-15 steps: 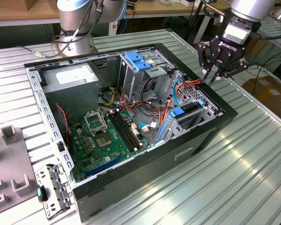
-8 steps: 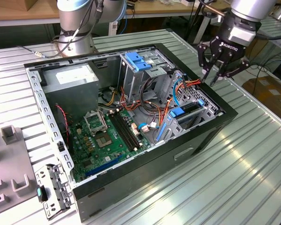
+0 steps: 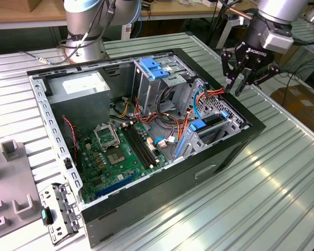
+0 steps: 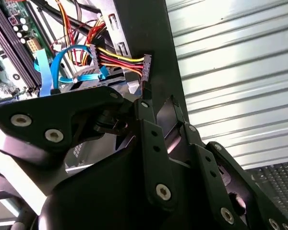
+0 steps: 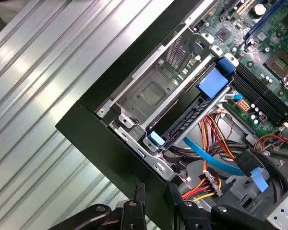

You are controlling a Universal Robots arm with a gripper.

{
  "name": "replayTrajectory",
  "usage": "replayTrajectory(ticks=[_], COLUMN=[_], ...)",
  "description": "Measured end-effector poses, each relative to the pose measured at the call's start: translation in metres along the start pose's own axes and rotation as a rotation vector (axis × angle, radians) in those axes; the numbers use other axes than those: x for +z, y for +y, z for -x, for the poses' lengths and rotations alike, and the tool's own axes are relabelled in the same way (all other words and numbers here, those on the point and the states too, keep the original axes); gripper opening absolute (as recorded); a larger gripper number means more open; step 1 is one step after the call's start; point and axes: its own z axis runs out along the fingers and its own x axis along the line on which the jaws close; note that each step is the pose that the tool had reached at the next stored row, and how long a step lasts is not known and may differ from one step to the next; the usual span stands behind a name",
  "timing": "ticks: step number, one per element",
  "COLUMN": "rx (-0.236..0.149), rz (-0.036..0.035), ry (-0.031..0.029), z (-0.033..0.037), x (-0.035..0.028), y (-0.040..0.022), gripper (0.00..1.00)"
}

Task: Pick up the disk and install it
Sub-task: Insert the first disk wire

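Arm (image 3: 276, 9) cut off by upper edge

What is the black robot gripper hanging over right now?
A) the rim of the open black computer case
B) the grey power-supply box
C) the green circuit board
A: in the exterior view the black gripper hangs above the open black computer case at its rim on the exterior view's right, well apart from the green circuit board.
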Motion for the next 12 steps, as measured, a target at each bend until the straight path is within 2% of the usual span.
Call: replayTrajectory(ticks=[2,3,5,6,7,8,12], rx=[-0.023,-0.042,-0.054,-0.062,-0.087,-0.120,-0.200], rz=[-0.0041,-0.0100,-0.0200,-0.0274,-0.0369,-0.0412,-0.0508], ry=[-0.0027,-0.0075,-0.0168,-0.0237,-0.0321,-0.0349,-0.0412], z=[0.0000,0.0003,0.0013,0.0019,0.0021,0.0022,0.0022], x=[0.0000,0.0001,0.0002,0.0003,0.0006,0.0011,0.0025], y=[-0.0001,0.0003,0.0013,0.0020,0.0021,0.0021,0.0020], gripper=[0.33,0.33,0.33,0.33,0.33,0.33,0.33])
